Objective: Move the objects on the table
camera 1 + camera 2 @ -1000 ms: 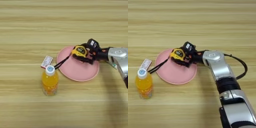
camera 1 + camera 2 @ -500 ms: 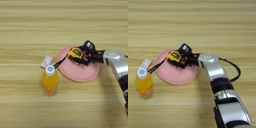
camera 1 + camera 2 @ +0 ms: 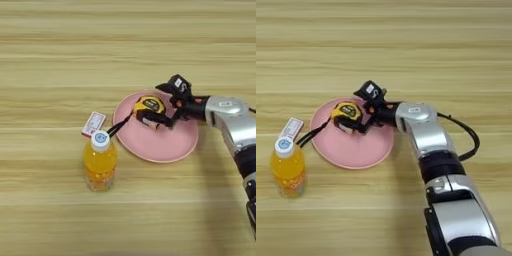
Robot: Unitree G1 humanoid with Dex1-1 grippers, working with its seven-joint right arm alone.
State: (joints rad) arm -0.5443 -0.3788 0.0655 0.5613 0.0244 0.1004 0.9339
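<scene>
The tape measure (image 3: 148, 106) sits over the upper left part of the pink plate (image 3: 165, 149), and our gripper (image 3: 161, 111) has its 2 black fingers open around it. 1 finger (image 3: 156, 120) runs along the tape measure's lower side, and the other reaches over its top right, toward the black block of the gripper body (image 3: 177, 87). The tape measure rests on the plate.

Our silver forearm (image 3: 421, 125) comes in from the right side, with a black cable (image 3: 463, 135) looping beside it, and the wrist lies over the plate's right rim.

The tape measure's black strap (image 3: 117, 127) trails off its left side, crosses the plate's left edge and ends on the table (image 3: 60, 60) near the bottle cap.

Left of the plate lies 1 small white-and-red packet (image 3: 93, 123), flat on the wood and apart from the plate. Just below it stands the orange bottle (image 3: 100, 162), upright, its white cap close to the packet's lower end and to the strap's tip.
</scene>
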